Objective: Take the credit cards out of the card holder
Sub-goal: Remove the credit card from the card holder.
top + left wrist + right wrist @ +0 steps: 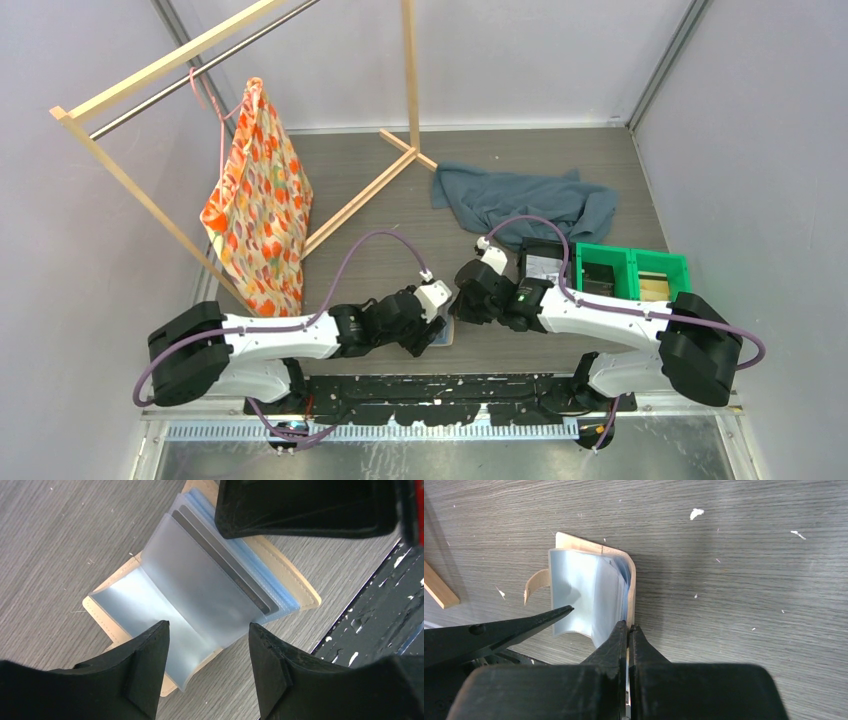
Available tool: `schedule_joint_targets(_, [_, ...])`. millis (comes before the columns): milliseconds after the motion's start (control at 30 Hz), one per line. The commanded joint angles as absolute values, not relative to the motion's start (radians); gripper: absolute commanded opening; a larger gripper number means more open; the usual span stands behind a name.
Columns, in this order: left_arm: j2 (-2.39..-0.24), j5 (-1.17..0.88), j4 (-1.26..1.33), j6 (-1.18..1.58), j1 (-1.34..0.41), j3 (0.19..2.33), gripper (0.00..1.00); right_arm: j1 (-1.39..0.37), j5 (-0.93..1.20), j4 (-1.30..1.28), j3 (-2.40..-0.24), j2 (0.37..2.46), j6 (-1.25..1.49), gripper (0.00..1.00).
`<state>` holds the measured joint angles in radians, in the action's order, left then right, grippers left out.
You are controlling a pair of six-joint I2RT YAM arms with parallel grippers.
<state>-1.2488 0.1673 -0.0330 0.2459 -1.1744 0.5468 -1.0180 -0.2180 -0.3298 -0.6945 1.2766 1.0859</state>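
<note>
The tan card holder [300, 582] lies open on the table, its pale blue-grey pockets [200, 585] fanned up. Dark grey edges of credit cards [227, 567] show between the pockets. My left gripper [207, 630] is open, with its fingers over the holder's near end and touching nothing. My right gripper [628, 626] is shut on the holder's edge, where the tan cover [631, 587] and pockets meet. The side tab [536, 582] curls off to the left. In the top view both grippers [430, 318] [470, 298] meet near the table's front edge and hide the holder.
A green bin [630, 270] and a black tray [545, 260] stand to the right. A blue-grey cloth [525, 200] lies behind. A wooden rack [370, 190] with a patterned bag [260, 200] stands at the left. The black base plate [380, 615] lies a little way from the holder.
</note>
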Motion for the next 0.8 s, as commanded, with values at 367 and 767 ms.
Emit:
schedule_joint_targets(367, [-1.223,0.163,-0.026,0.209,-1.181,0.530,0.62,-1.020,-0.213,-0.288,-0.736,1.292,1.077,0.01])
schedule_joint_targets(767, [-1.226,0.124,-0.091,0.209,-1.196,0.556,0.63,-1.019,-0.207,-0.284,-0.747,1.311,1.076,0.01])
